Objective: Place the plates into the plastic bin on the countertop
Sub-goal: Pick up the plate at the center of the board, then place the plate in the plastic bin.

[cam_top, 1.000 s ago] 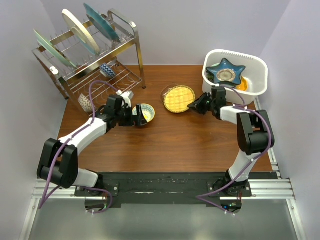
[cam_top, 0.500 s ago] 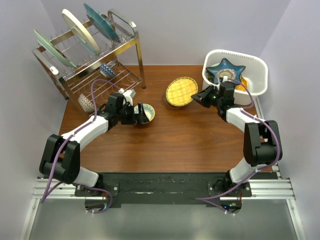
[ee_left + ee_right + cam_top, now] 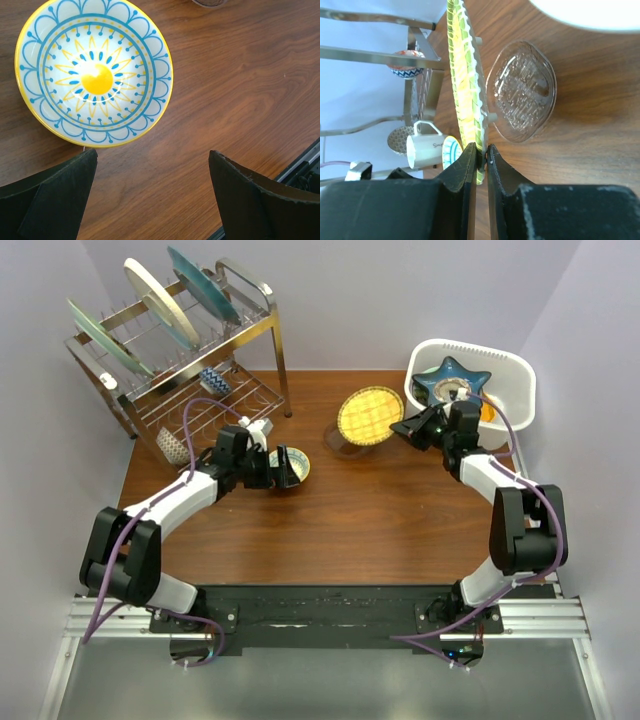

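My right gripper point(image 3: 404, 427) is shut on the rim of the yellow-brown patterned plate point(image 3: 367, 414) and holds it tilted on edge above the countertop point(image 3: 400, 510), just left of the white plastic bin point(image 3: 470, 346). In the right wrist view the plate point(image 3: 465, 75) stands edge-on between my fingers point(image 3: 481, 150). A dark-blue star-shaped plate point(image 3: 452, 382) and an orange plate point(image 3: 487, 412) lie in the bin. My left gripper point(image 3: 278, 472) is open and empty beside the small white bowl point(image 3: 293, 465); the bowl point(image 3: 95, 75) lies just beyond its tips point(image 3: 152, 160).
A metal wire rack point(image 3: 215, 400) at the back left holds a mint green plate point(image 3: 100, 335), a beige plate point(image 3: 160, 300) and a blue plate point(image 3: 200, 285). A clear glass dish point(image 3: 343, 439) lies under the held plate. A white mug point(image 3: 422, 145) stands near the rack.
My right gripper has lifted the yellow-brown plate off the glass dish and carried it up and right toward the bin, tilting it. The left arm has barely moved.
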You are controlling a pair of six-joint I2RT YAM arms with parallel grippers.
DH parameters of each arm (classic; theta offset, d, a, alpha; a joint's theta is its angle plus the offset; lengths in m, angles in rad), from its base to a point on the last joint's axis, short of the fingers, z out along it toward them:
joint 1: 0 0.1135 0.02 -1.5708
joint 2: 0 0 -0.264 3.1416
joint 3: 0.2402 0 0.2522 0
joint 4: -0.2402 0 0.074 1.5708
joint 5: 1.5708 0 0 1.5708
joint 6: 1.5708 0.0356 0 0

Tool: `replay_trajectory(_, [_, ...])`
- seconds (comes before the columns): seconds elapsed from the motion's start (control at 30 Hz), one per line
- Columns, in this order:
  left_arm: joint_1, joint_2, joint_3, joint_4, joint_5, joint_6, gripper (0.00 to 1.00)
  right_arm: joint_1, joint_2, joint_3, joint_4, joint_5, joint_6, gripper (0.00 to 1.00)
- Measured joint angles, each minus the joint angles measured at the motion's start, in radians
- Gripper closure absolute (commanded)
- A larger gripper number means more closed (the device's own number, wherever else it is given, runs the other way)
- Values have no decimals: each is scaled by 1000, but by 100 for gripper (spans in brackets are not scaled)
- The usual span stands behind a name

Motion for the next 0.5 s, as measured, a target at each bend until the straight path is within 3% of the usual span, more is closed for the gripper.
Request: replay_trajectory(0.5, [0, -24, -21, 13, 0, -9, 2, -49, 23, 118, 27, -34, 43, 88])
